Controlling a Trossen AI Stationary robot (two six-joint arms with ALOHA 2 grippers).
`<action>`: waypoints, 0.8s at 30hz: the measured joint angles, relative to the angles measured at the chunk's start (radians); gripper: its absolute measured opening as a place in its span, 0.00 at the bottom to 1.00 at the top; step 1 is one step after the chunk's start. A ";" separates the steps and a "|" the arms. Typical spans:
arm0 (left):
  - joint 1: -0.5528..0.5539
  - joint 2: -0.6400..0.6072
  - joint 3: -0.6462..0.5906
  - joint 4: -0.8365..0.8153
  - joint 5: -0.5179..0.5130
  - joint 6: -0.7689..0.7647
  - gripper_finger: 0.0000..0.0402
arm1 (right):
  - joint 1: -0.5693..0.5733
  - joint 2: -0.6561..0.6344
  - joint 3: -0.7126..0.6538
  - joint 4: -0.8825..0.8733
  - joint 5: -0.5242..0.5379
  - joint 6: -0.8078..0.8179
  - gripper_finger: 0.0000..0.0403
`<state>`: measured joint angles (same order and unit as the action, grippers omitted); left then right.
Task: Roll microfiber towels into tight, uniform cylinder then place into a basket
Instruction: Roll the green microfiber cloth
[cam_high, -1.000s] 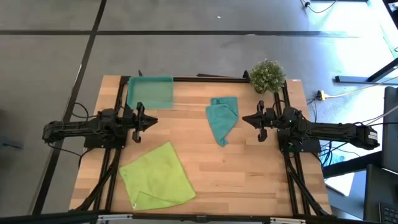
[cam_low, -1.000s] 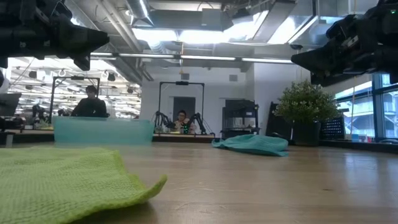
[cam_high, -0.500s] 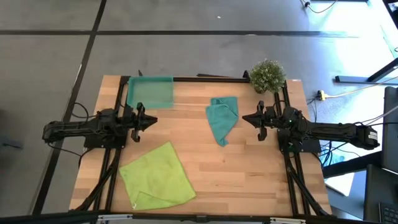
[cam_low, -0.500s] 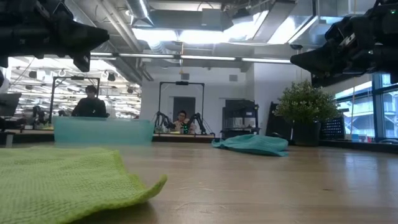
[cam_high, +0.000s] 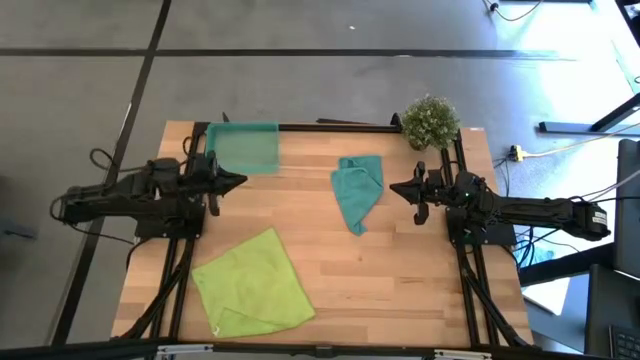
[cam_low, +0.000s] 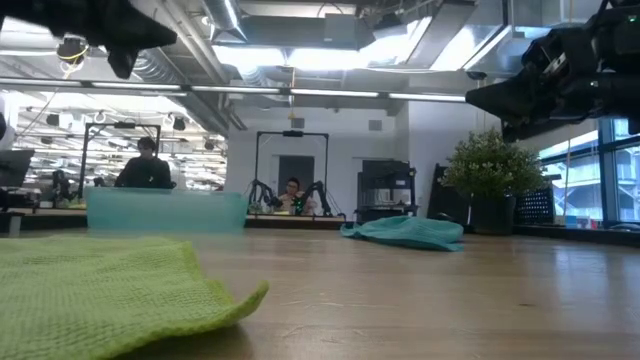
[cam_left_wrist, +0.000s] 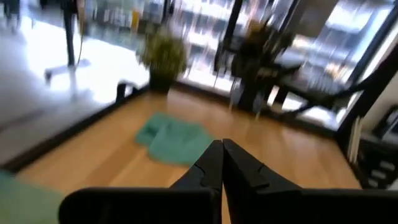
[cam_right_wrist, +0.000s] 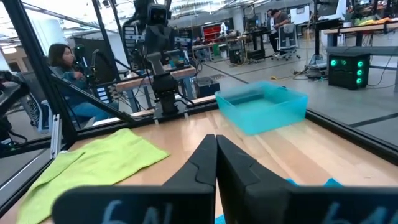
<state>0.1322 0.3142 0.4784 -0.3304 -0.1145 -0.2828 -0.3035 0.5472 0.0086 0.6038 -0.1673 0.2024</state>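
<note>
A lime-green towel (cam_high: 252, 283) lies spread flat on the table near its front left. A smaller teal towel (cam_high: 357, 190) lies crumpled at the table's middle right; it also shows in the left wrist view (cam_left_wrist: 173, 139). The translucent teal basket (cam_high: 241, 148) stands on the table at the far left. My left gripper (cam_high: 238, 181) hangs shut in the air at the table's left, pointing toward the right, near the basket's front edge. My right gripper (cam_high: 395, 191) hangs shut at the table's right, pointing left, just right of the teal towel. Neither holds anything.
A small potted plant (cam_high: 431, 121) stands at the table's far right corner. Black frame rails (cam_high: 190, 255) run along both sides of the table. Bare wood lies between the two towels. People sit at desks in the room beyond.
My left gripper has risen above the table and drawn a little toward the far edge, tipping up toward level, over the last half second. The towels and basket have stayed where they were.
</note>
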 joint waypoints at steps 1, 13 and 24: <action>0.000 0.047 0.043 -0.057 0.006 -0.019 0.00 | 0.000 0.000 0.000 0.006 -0.008 -0.001 0.01; -0.126 0.595 0.245 -0.425 0.236 -0.137 0.00 | 0.000 0.000 0.079 0.054 -0.168 -0.002 0.01; -0.263 0.922 0.226 -0.284 0.250 -0.132 0.00 | 0.000 0.000 0.160 0.048 -0.255 -0.002 0.01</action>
<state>-0.1310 1.2359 0.7040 -0.6144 0.1354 -0.4150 -0.3035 0.5474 0.1685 0.6514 -0.4224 0.2006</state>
